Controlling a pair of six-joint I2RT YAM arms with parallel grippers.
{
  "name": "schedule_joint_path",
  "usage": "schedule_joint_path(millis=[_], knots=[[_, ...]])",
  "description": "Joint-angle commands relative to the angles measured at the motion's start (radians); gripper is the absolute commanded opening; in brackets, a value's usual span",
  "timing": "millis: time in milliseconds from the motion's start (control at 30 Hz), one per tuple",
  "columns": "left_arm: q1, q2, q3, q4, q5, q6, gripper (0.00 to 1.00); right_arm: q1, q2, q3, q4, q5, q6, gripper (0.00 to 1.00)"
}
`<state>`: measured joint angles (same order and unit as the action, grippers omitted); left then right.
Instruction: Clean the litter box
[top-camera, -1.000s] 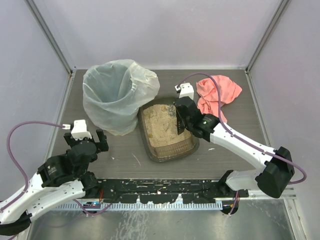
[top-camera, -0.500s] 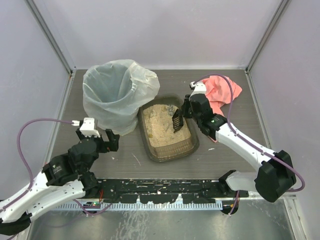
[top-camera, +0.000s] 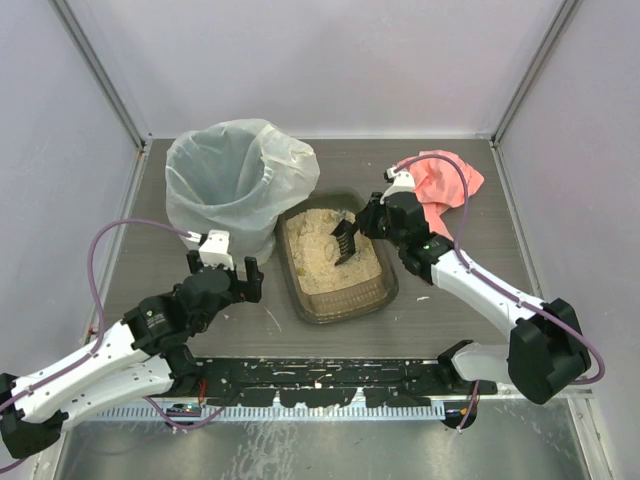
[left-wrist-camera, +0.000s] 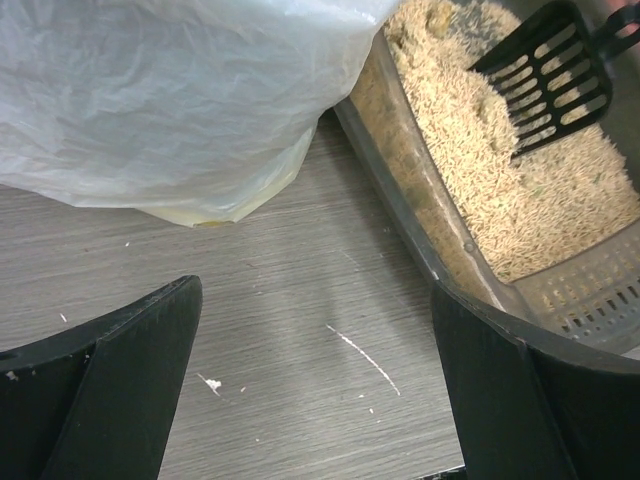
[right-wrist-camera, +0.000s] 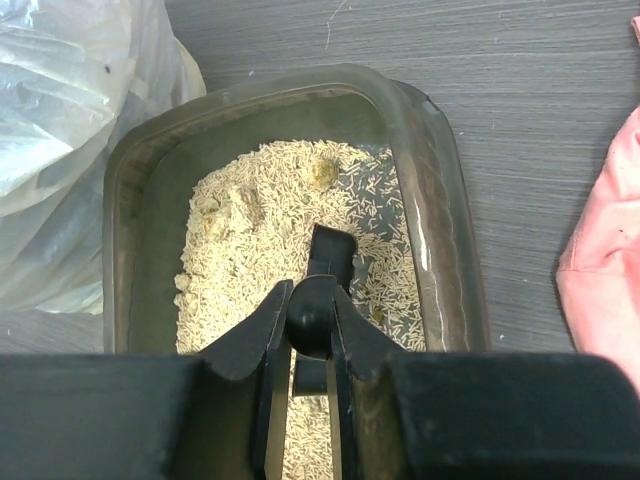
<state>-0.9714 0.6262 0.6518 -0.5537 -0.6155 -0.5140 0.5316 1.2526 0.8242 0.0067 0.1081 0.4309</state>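
Black left end effector (left-wrist-camera: 315, 290): I see it spread wide, well above the table (left-wrist-camera: 300, 240), near the tray's corner.
Litter box (top-camera: 345, 308): mid-table, just beside the bag-lined bin (top-camera: 215, 200).
Right end effector (right-wrist-camera: 310, 308): clamped on the scoop (left-wrist-camera: 545, 75) handle, slotted head's edge in the litter.
Pink cloth (top-camera: 445, 180): far right.

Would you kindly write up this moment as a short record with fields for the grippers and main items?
Litter box: holds tan litter, some clumps visible
Left gripper: open, empty, above the table near the bin
Right gripper: shut on the scoop handle
Scoop: black, slotted, head edge in the litter
Bin: white-bag lined, left of the box
Cloth: pink, right of the box
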Motion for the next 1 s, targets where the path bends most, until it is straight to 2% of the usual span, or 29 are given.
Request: schedule_joint_path(millis=[0, 333, 533, 733, 967], knots=[[-0.003, 0.018, 0.023, 0.055, -0.021, 0.008, 0.98, 0.012, 0.030, -0.056, 0.044, -0.108, 0.098, 0.00], [-0.003, 0.007, 0.014, 0.008, -0.053, 0.011, 0.98, 0.011, 0.061, -0.149, 0.189, -0.137, 0.227, 0.01], [-0.003, 0.001, 0.026, -0.051, -0.125, -0.004, 0.98, -0.015, -0.002, -0.195, 0.226, -0.130, 0.268, 0.01], [-0.003, -0.053, 0.013, -0.066, -0.178, -0.024, 0.98, -0.111, -0.079, -0.285, 0.333, -0.243, 0.362, 0.01], [-0.003, -0.112, 0.007, -0.079, -0.172, -0.034, 0.98, -0.197, -0.108, -0.353, 0.474, -0.368, 0.475, 0.01]])
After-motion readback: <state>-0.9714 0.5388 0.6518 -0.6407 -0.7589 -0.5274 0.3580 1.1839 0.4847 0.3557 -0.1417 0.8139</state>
